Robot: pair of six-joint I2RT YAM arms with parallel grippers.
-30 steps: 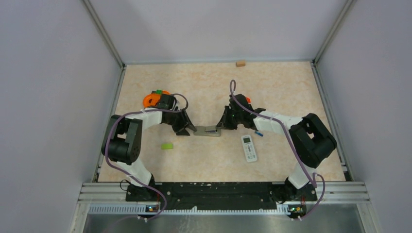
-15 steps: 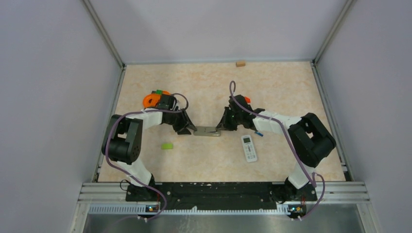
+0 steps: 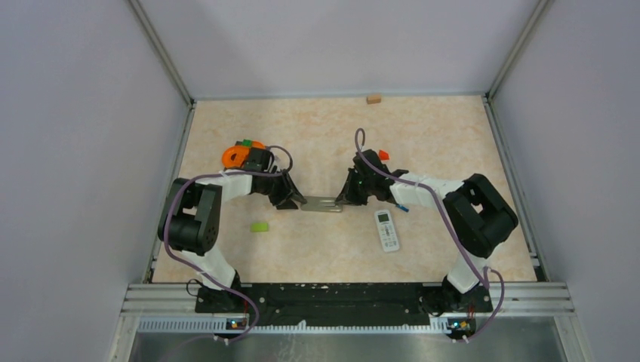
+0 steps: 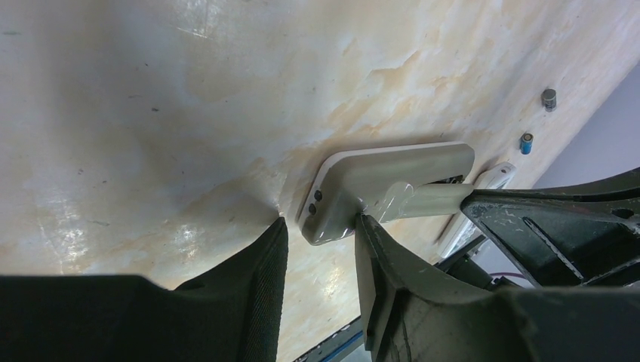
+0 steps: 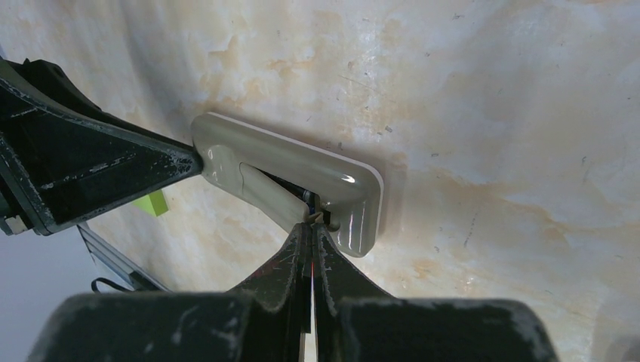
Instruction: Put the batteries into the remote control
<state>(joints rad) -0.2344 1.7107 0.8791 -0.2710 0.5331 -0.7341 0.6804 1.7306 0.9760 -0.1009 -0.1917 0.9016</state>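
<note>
The grey remote control (image 3: pixel 321 204) lies face down mid-table, its back cover (image 5: pixel 272 197) tilted up over the open compartment. My left gripper (image 3: pixel 298 202) has that remote's left end (image 4: pixel 340 196) between its fingers, shut on it; one finger presses its side, the other sits at its corner. My right gripper (image 5: pixel 312 225) is shut, tips at the lifted cover's right edge. Two loose batteries lie to the right: a dark one (image 4: pixel 549 98) and a blue one (image 4: pixel 527 142), the blue one (image 3: pixel 404 208) beside my right arm.
A white remote (image 3: pixel 387 230) lies face up right of centre. A green block (image 3: pixel 260 226) sits at front left, an orange ring piece (image 3: pixel 235 154) behind my left arm, a red wedge (image 3: pixel 383 154) behind my right wrist, a tan block (image 3: pixel 373 98) at the far wall.
My left jaws have narrowed onto the remote's end. My right arm has edged slightly left, uncovering more of the red wedge. The remote has stayed in place.
</note>
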